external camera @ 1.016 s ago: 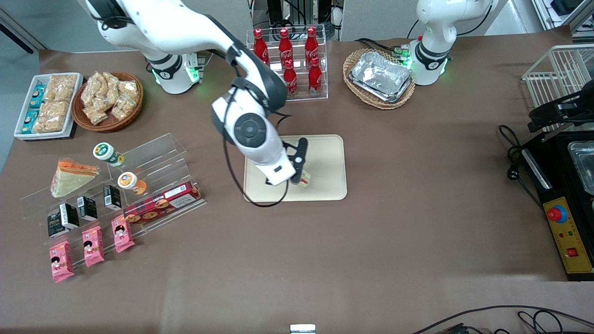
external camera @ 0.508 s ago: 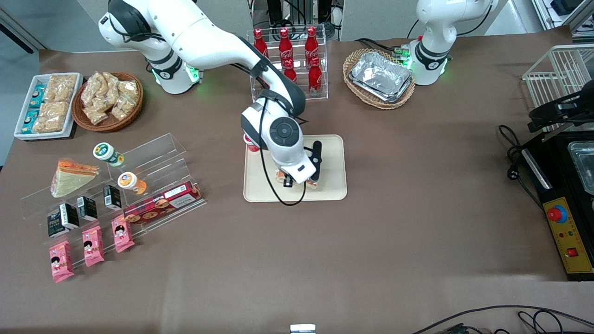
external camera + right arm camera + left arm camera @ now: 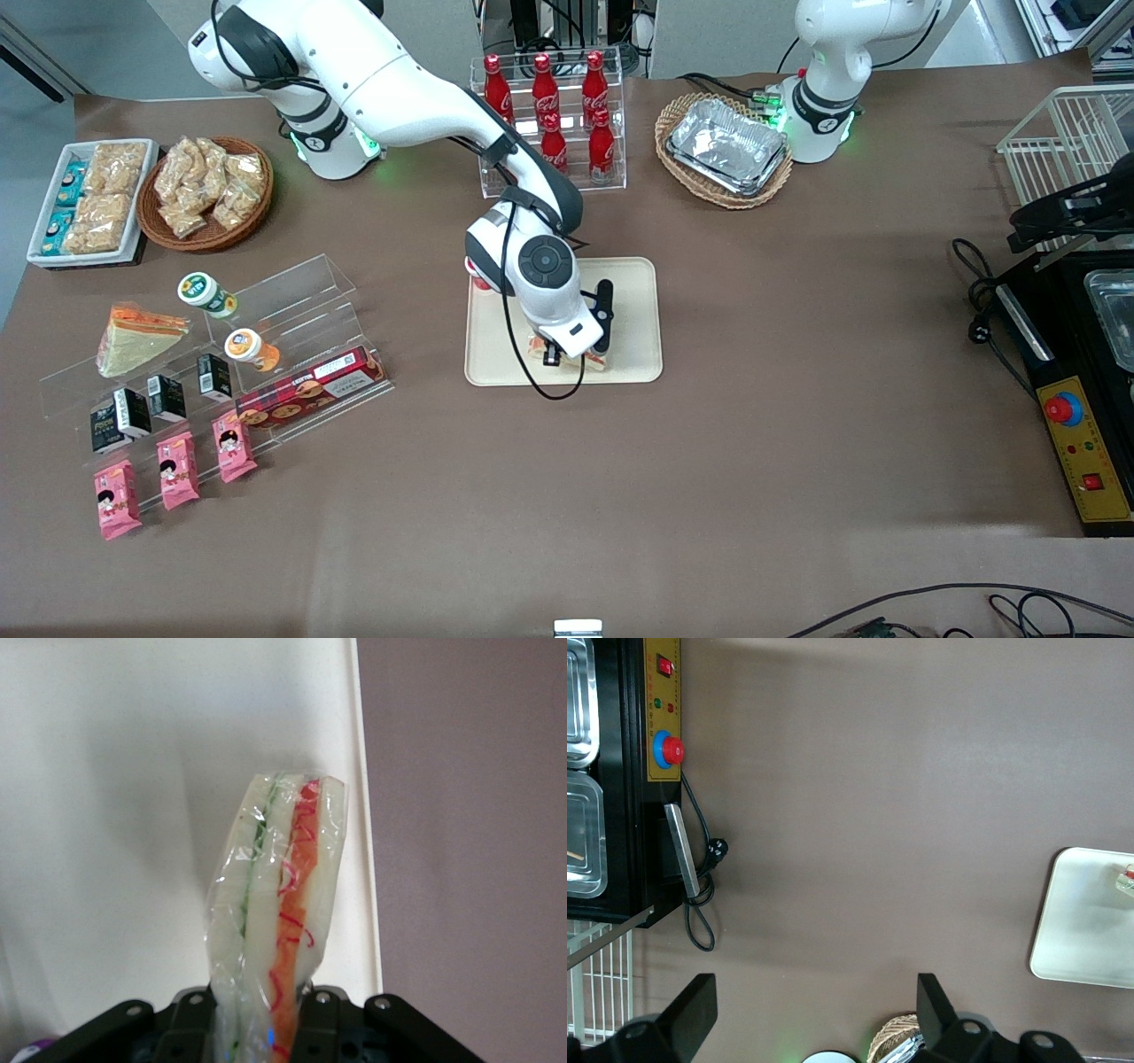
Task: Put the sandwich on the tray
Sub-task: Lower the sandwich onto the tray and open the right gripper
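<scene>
Over the tray (image 3: 634, 292), the gripper (image 3: 574, 354) held the sandwich (image 3: 279, 912).
Its jaws were clamped on the wrapped wedge's end, the striped cut edge facing up, away from the tray's surface, near the rim closest to the front camera.

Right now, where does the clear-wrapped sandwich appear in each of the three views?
Front view: the sandwich peeks out under the gripper, over the tray, near its edge closest to the camera.
Left wrist view: only a small piece at the picture's edge, over the tray.
Right wrist view: the sandwich stands in the gripper.
Shared landmark: the tray.
</scene>
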`<act>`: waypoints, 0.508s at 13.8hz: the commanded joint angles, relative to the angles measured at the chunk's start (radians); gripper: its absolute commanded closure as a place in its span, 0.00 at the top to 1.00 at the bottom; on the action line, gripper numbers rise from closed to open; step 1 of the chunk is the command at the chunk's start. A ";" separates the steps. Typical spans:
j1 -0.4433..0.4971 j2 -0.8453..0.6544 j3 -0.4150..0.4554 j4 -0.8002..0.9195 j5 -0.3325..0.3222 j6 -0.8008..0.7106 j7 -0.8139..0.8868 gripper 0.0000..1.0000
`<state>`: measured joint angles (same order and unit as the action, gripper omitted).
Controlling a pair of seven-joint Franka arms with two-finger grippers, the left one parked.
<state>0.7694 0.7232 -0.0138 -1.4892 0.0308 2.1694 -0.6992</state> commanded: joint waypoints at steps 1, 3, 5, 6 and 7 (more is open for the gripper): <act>-0.001 0.013 -0.006 0.000 -0.014 0.032 0.004 0.29; -0.002 0.015 -0.006 0.000 -0.012 0.033 0.009 0.40; -0.002 0.018 -0.006 0.000 -0.011 0.035 0.009 0.51; -0.005 0.018 -0.006 0.000 -0.011 0.035 0.009 0.62; -0.010 0.015 -0.006 0.000 -0.008 0.035 0.009 1.00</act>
<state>0.7671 0.7316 -0.0199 -1.4939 0.0307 2.1855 -0.6986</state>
